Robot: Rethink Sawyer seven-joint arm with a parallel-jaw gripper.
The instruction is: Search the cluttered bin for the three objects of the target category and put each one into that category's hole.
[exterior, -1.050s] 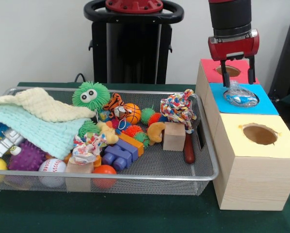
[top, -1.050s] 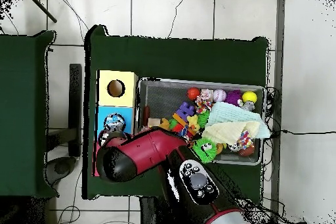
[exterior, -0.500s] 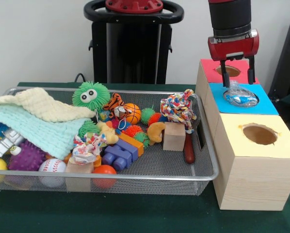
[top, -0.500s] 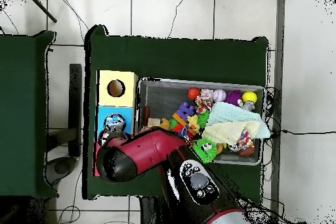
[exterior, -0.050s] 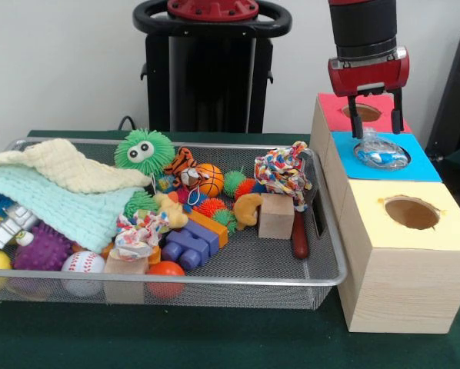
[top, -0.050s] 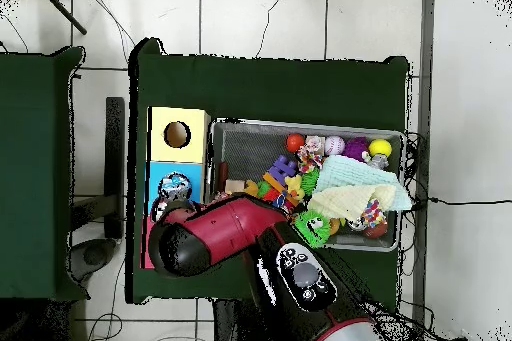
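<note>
My jaws open, holding still; clear crinkly blue-printed pouch sits below them, lodged in blue box hole. Drop looks incomplete.

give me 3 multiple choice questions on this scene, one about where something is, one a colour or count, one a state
1. Where does the clear crinkly item sit?
A. in the wire bin
B. on the hole of the blue-topped box
C. on the green tablecloth

2. How many wooden boxes with a hole on top stand beside the wire bin?
A. two
B. three
C. five

3. What state is the end effector in?
A. open, holding nothing, above the clear crinkly item
B. shut on the basketball
C. down among the toys in the bin

Answers:
1. B: the front view shows it resting on the blue-topped box, over the hole.
2. B: the red-topped box, the blue-topped box and the yellow-topped box stand in a row.
3. A: its fingers stand apart over the blue top with nothing between them, while the small basketball lies in the bin.
</note>
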